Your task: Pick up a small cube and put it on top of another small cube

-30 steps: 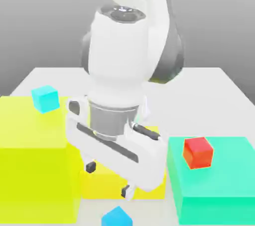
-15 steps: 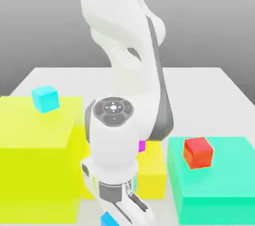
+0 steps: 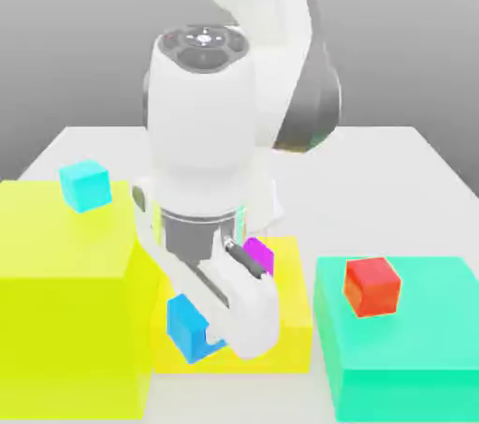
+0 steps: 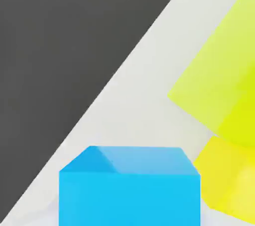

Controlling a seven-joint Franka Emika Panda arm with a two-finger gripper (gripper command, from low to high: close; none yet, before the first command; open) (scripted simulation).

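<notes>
The small medium-blue cube (image 3: 183, 324) hangs above the table in front of the low yellow block (image 3: 290, 319), and my gripper (image 3: 198, 332) is shut on it. In the hand view the same blue cube (image 4: 129, 187) sits close under the hand. A small magenta cube (image 3: 259, 255) rests on top of the low yellow block, just behind my hand. On the tall yellow block (image 3: 65, 291) at the exterior view's left lies a small cyan cube (image 3: 84, 184). A small red cube (image 3: 371, 285) sits on the green block (image 3: 412, 338) at the exterior view's right.
The white table (image 3: 393, 179) stretches behind the blocks. The arm's body stands over the low yellow block and hides part of it. The two yellow blocks (image 4: 224, 100) appear beside the held cube in the hand view, with the table's edge and dark floor (image 4: 60, 45) beyond.
The open gripper came down over the blue cube on the table's front, closed on it, and has lifted it up in front of the low yellow block.
</notes>
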